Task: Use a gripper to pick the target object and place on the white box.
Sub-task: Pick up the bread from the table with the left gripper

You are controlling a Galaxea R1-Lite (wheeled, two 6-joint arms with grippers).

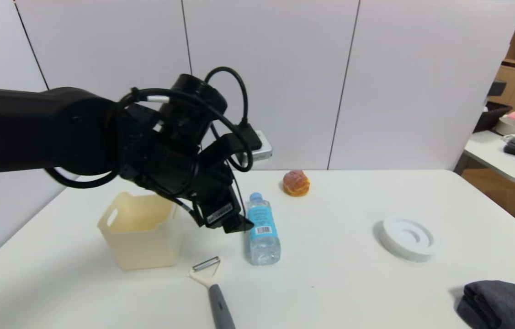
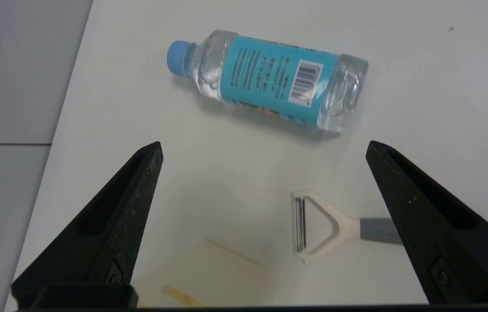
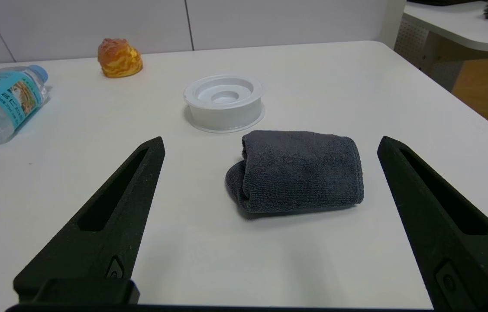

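On the left of the table [image 1: 358, 256] stands the white box [image 1: 140, 233], empty as far as can be seen, its rim partly hidden by the left gripper [image 2: 263, 149], which hangs above the table between the box and the water bottle [image 1: 262, 228] with its jaws spread wide and nothing in them. A peeler [image 1: 209, 278] lies in front of both. The cream puff [image 1: 296, 183] sits farther back, just beyond the bottle's cap and apart from it. To take it cleanly, the left gripper should, I judge, carry over the bottle without dropping, then descend straight down astride the pastry and close gently, since it looks soft. The ringed disc [image 1: 407, 237] and grey towel [image 1: 499, 304] lie to the right, where the right gripper [image 3: 269, 145] rests near the towel, jaws apart and empty.
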